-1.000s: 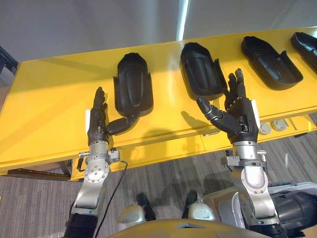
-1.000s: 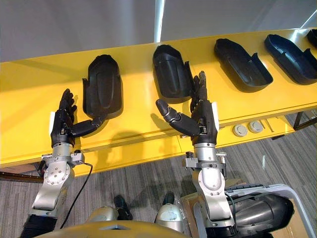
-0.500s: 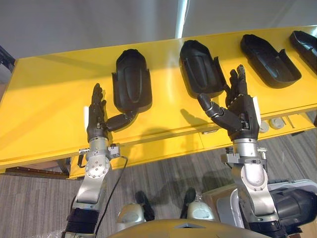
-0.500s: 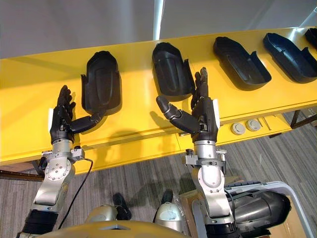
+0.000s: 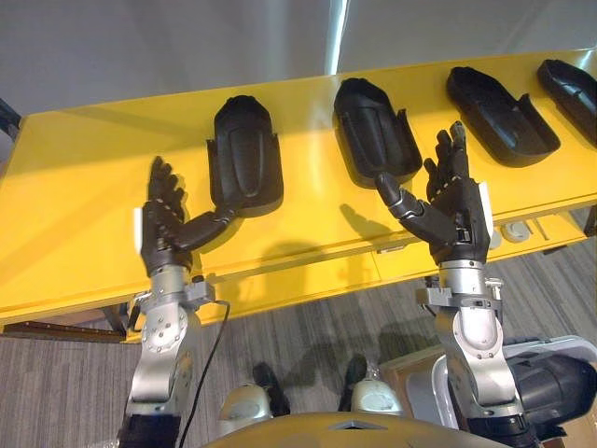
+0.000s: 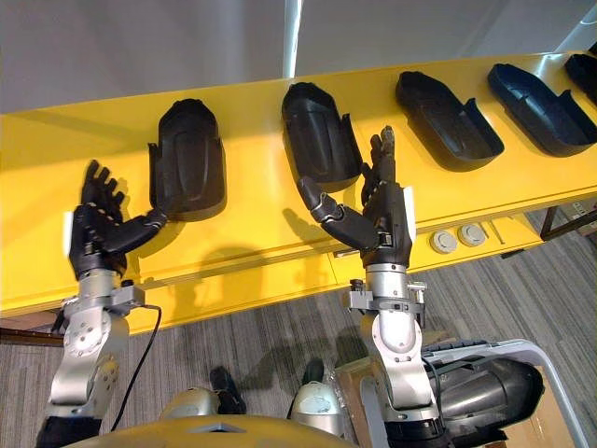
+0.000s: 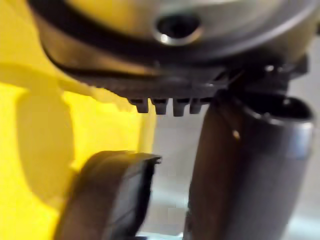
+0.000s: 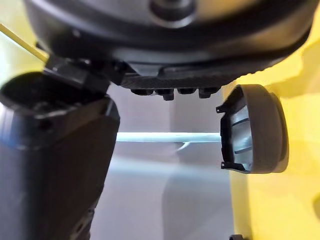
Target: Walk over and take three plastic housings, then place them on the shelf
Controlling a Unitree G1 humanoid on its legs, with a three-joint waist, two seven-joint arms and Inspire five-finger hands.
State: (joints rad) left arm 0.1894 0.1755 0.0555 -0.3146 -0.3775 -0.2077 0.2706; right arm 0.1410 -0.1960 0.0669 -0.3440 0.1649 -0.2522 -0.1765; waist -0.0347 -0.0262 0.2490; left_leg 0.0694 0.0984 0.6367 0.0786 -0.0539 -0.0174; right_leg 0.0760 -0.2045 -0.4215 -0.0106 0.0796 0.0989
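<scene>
Several black plastic housings lie in a row on the yellow table (image 5: 84, 187). My left hand (image 5: 160, 229) is open just left of the leftmost housing (image 5: 245, 154). Its thumb reaches to that housing's near end; whether it touches is unclear. My right hand (image 5: 454, 210) is open at the near right corner of the second housing (image 5: 376, 131), fingers straight and thumb stretched out below the housing's near end. Neither hand holds anything. The left wrist view shows a housing's edge (image 7: 110, 200) past the thumb (image 7: 240, 175); the right wrist view shows a housing's end (image 8: 255, 127).
Three more housings (image 5: 502, 117) (image 5: 569, 84) lie further right on the table. Round grey sockets (image 6: 444, 243) sit in a lower ledge at the table's front edge, right of my right hand. Grey carpet lies below the table's near edge.
My left hand has shifted left, a little away from the leftmost housing. The right hand has barely moved. The view has shifted slightly.
</scene>
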